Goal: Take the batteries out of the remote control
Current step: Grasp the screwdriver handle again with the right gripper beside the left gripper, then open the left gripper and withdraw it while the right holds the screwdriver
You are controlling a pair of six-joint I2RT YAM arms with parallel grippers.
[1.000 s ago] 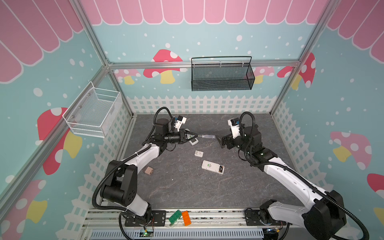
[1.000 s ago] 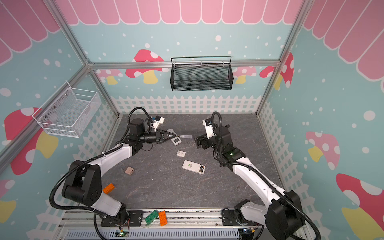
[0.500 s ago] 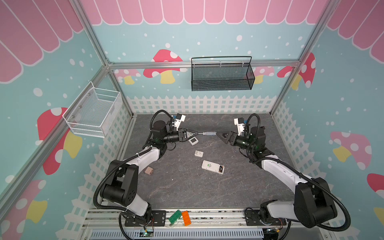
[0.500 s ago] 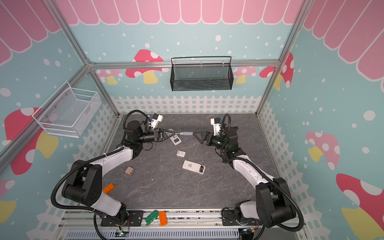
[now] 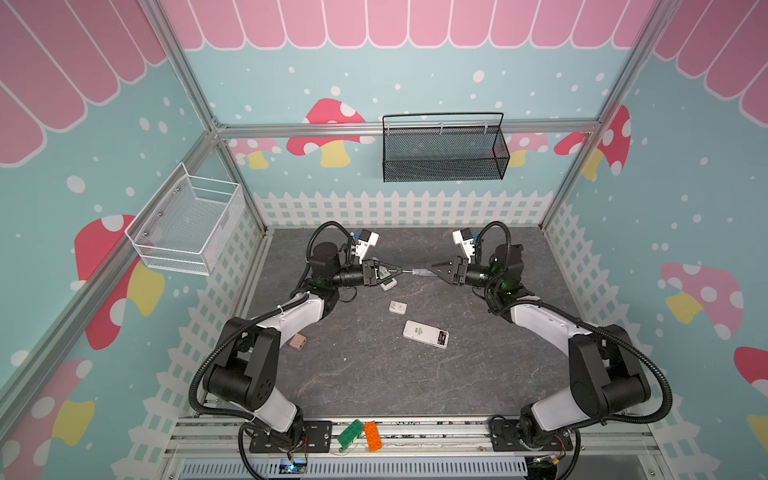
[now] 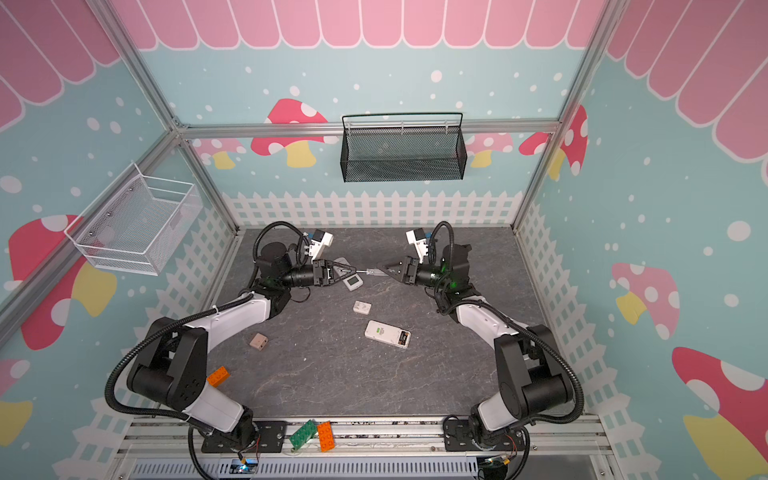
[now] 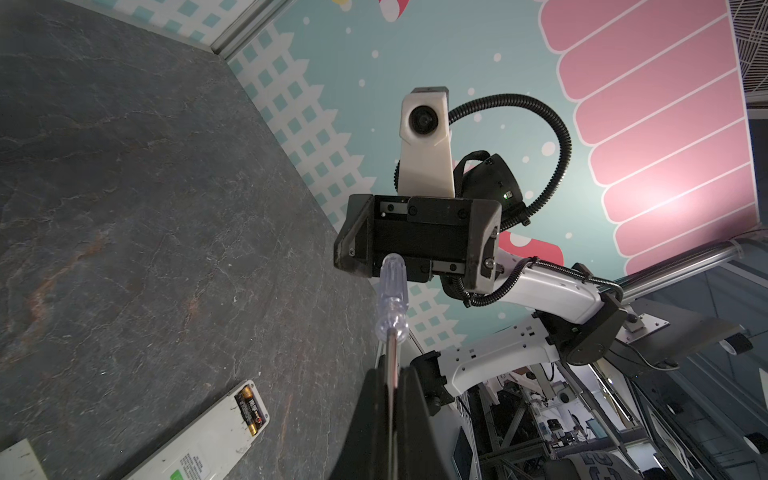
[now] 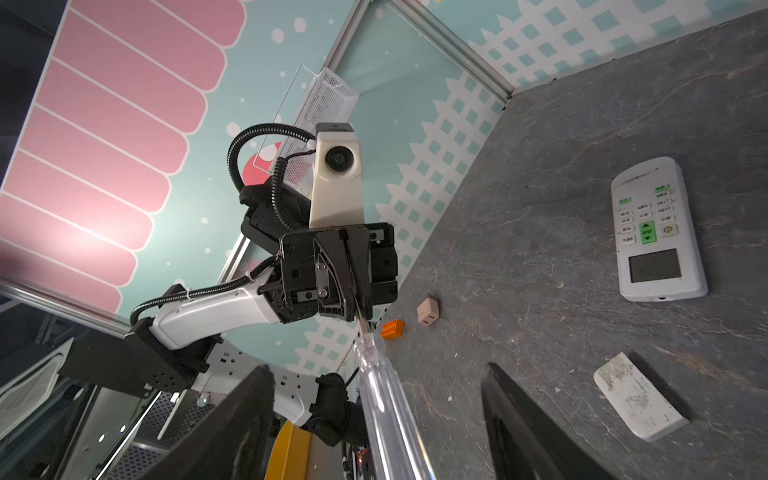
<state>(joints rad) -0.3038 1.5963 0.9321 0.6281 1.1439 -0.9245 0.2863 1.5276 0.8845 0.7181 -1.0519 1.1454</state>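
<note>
Left wrist view: my left gripper is clamped fully shut on the bare metal shaft of the screwdriver, with the clear handle pointing at the opposite arm. This view shows the task's items clearly. The remote control lies back-up on the table with its compartment uncovered and the batteries seated inside. I cannot count them.

In both top views the screwdriver hangs level above the table, bridging the two grippers. A second remote lies face-up just under the left gripper, and a loose cover lies beside it. The remote control lies nearer the front, well apart from both grippers. The gap at the handle is too small to judge here.

The right wrist view settles that. My right gripper stands open, with its fingers either side of the handle, touching neither side and holding nothing.

Finding: I judge this to be a tool handover from left to right, and no battery is out yet. The next move calls for the right fingers to seat squarely on the smooth round handle before the left releases.
</note>
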